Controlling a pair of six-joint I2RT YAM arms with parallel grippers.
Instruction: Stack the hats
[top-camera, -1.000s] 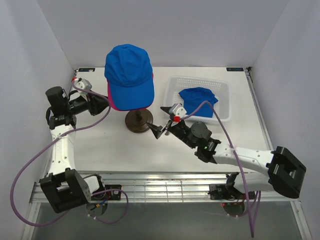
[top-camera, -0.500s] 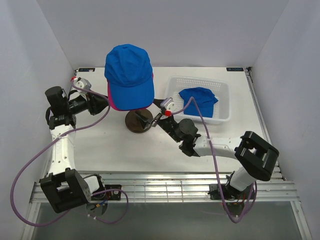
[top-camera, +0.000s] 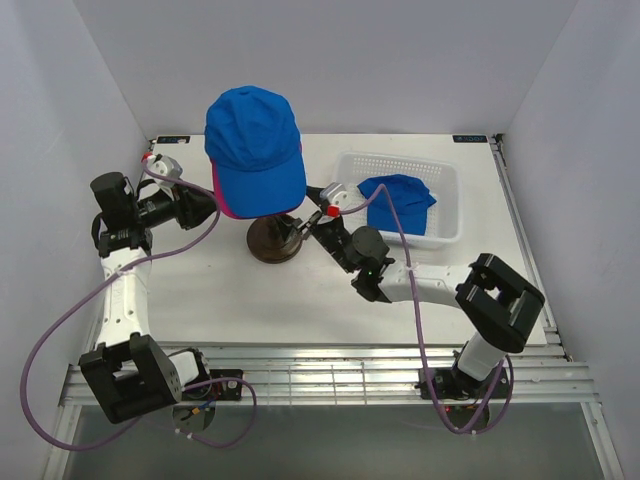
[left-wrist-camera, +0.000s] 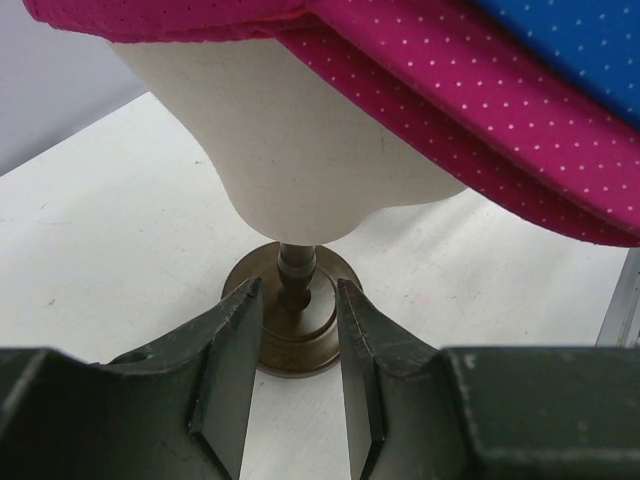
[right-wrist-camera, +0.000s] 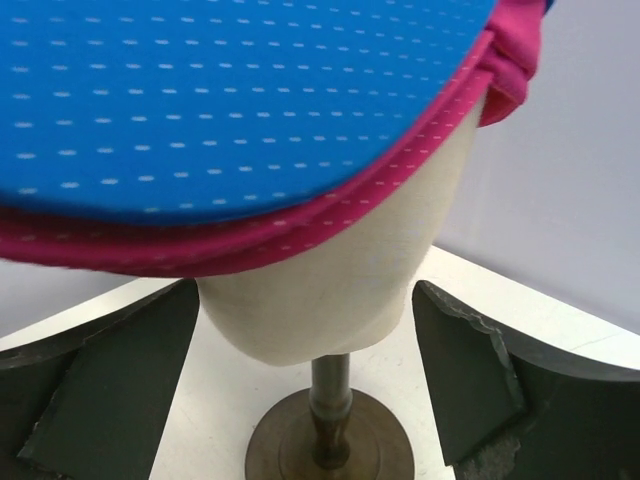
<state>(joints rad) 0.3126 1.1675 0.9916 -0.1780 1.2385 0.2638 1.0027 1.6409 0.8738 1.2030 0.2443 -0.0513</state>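
Observation:
A blue cap (top-camera: 255, 145) sits on top of a pink cap (top-camera: 222, 205) on the cream mannequin head. Only the pink cap's lower edge shows. Another blue cap (top-camera: 397, 198) lies in the white basket (top-camera: 445, 228). My right gripper (top-camera: 298, 232) is open wide, level with the head on the dark stand (top-camera: 272, 243); its view shows the head (right-wrist-camera: 340, 290) between the fingers, under the blue brim (right-wrist-camera: 230, 100) and pink edge (right-wrist-camera: 250, 240). My left gripper (top-camera: 205, 208) is open and empty, left of the head, facing the stand base (left-wrist-camera: 295, 330) below the pink cap (left-wrist-camera: 480, 120).
The basket stands at the back right of the white table. White walls close in the left, back and right. The right arm lies across the table's middle, and purple cables trail from both arms.
My right arm has swung left and forward, from mid-table up to the stand under the brim. The capped head has shifted slightly left. The left arm has not moved.

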